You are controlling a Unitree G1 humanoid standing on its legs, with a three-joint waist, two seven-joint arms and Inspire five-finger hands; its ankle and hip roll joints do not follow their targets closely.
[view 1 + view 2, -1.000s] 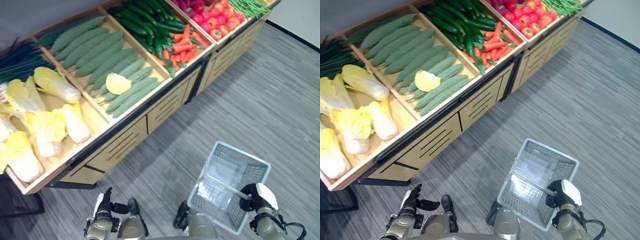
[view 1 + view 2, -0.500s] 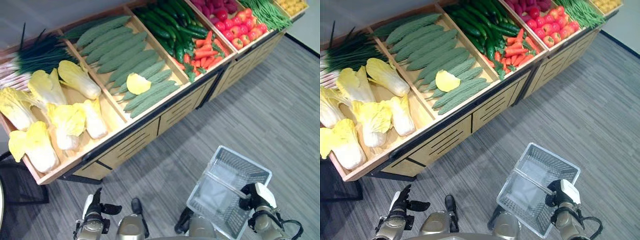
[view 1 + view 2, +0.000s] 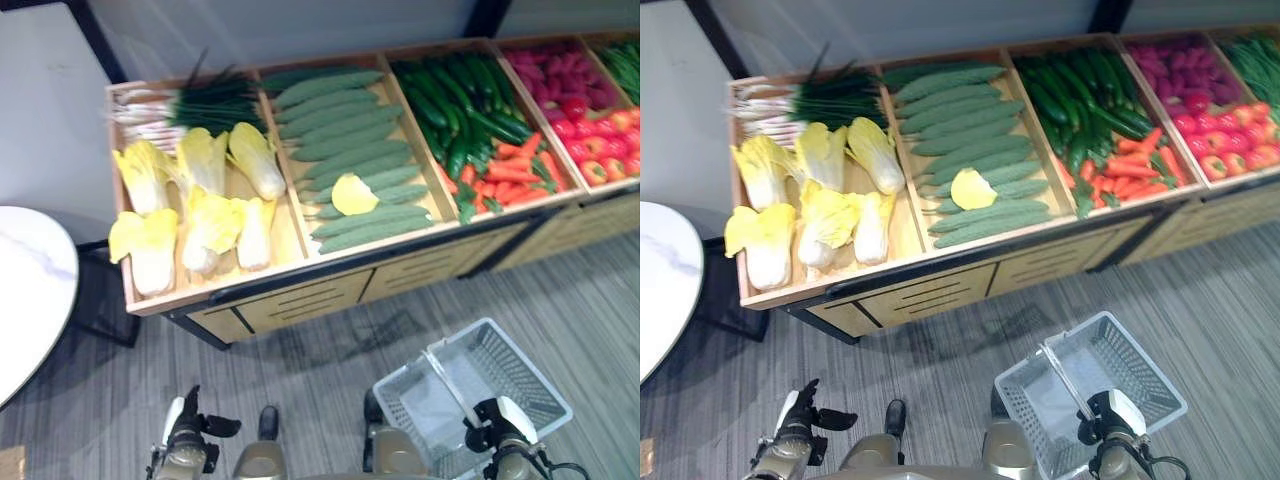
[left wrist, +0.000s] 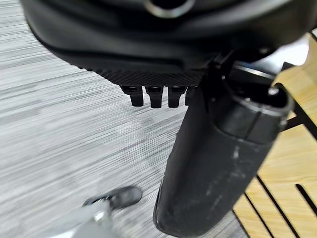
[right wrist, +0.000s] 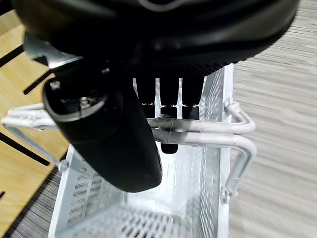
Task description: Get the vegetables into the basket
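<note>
A light grey plastic basket [image 3: 523,363] hangs low over the floor at the lower right, with nothing in it. My right hand [image 3: 497,432] is shut on the basket's handle [image 5: 200,133], fingers curled over the bar. My left hand [image 3: 190,436] hangs at the lower left above the floor, open and holding nothing, thumb [image 4: 218,163] standing out. The vegetables lie in a wooden stand [image 3: 300,295] ahead: pale yellow cabbages [image 3: 205,205], long bumpy green gourds [image 3: 350,140] with one yellow leaf [image 3: 353,194] on them, dark cucumbers [image 3: 460,100], carrots [image 3: 520,172] and red apples [image 3: 600,140].
Green onions [image 3: 205,100] lie at the stand's back left. A round white table [image 3: 25,290] stands at the left, close to the stand's end. Grey striped floor [image 3: 330,350] lies between me and the stand. A grey wall runs behind the stand.
The camera has swung, so the stand now lies straight across the view and the white table has come in at the left. Both hands stay as they were, the right still holding the basket.
</note>
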